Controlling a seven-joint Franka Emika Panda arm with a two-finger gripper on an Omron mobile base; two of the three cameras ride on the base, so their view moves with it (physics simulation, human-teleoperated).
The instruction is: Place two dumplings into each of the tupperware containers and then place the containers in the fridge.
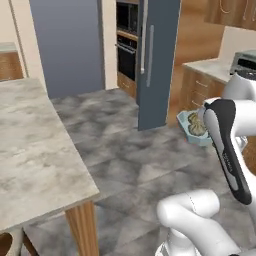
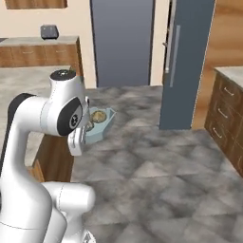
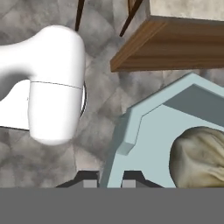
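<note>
Clamped on the rim of a tupperware container (image 3: pixel 144 131), my end effector (image 3: pixel 109 183) has one dark fingertip either side of the pale blue wall at the bottom of the hand view, so I read it as grasping the tray by its edge. One tan dumpling (image 3: pixel 199 157) sits inside against the right side of that view. From the left base view I see the same container (image 1: pixel 186 120) held in the air beside the arm's dark forearm, with dumplings (image 1: pixel 197 127) in it; I think there are two, though the arm hides part of the tray. The right base view shows the container (image 2: pixel 105 124) just past the arm's white wrist, carried above the grey tiled floor (image 2: pixel 156 171).

Ahead, the fridge (image 1: pixel 72 45) stands with its door (image 1: pixel 159 60) swung open, outer face toward me, the grey bar handle (image 1: pixel 149 49) on it. Between the door and the fridge body the floor lies open. On my left the marble worktop (image 1: pixel 35 145) juts out; its near corner and wooden leg (image 1: pixel 82 225) sit close to the base. In the hand view the worktop's wooden edge (image 3: pixel 170 48) passes just above the container. Wooden drawer cabinets (image 2: pixel 228 118) line the right side.
</note>
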